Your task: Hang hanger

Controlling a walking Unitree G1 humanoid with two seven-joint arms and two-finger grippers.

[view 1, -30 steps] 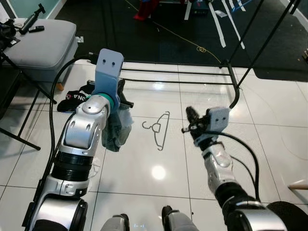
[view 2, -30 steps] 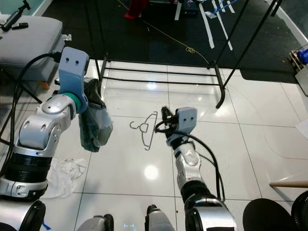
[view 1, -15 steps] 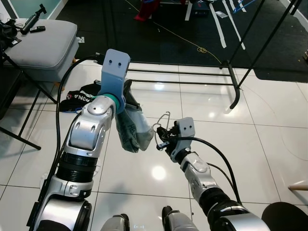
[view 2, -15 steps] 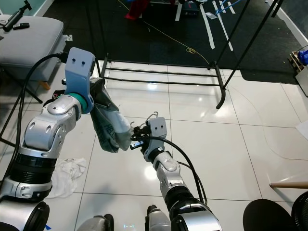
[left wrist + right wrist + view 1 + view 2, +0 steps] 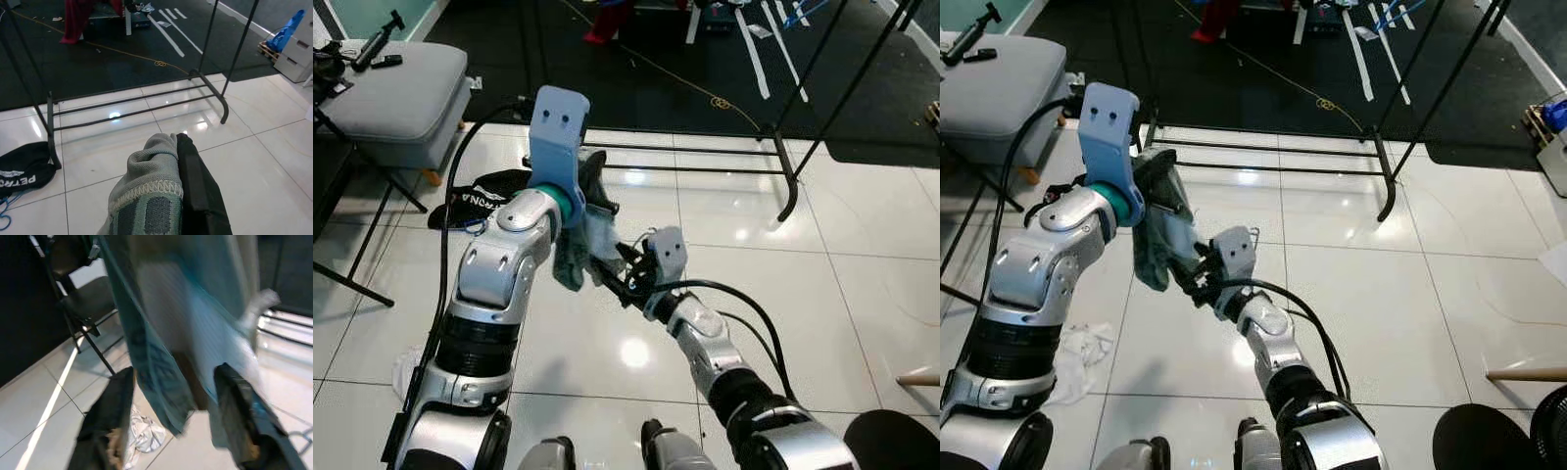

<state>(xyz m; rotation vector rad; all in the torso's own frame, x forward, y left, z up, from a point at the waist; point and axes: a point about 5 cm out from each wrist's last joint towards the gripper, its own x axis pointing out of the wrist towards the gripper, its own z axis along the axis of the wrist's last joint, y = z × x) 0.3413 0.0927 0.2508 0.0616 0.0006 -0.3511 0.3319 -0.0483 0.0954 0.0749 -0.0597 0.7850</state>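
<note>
The left gripper [image 5: 592,191] is holding up a grey-green cloth [image 5: 1157,245] above the white tiled floor [image 5: 862,284]. In the left wrist view, one black finger [image 5: 198,186] is pressing against the bunched cloth, so the fingers are closed on it. The cloth is hanging down from that gripper.

The right gripper [image 5: 1197,274] is reaching across toward the left arm and is right at the hanging cloth. In the right wrist view, its two black fingers [image 5: 110,426] are standing wide apart, and the cloth is hanging between them, blurry and very close. The fingers are not gripping anything.

The thin wire hanger [image 5: 1253,233] is mostly hidden behind the right wrist. Just a small bit of wire is peeking out past the wrist camera, lying on the floor. Neither gripper is touching it.

The black clothes rack [image 5: 793,166] is standing farther back, with its low bars along the edge of the dark carpet [image 5: 636,59]. A black bag [image 5: 484,191] is lying on the floor near the left arm. A white rag [image 5: 1077,357] is lying on the tiles by the left arm. A grey padded seat [image 5: 401,93] is standing at the far left
</note>
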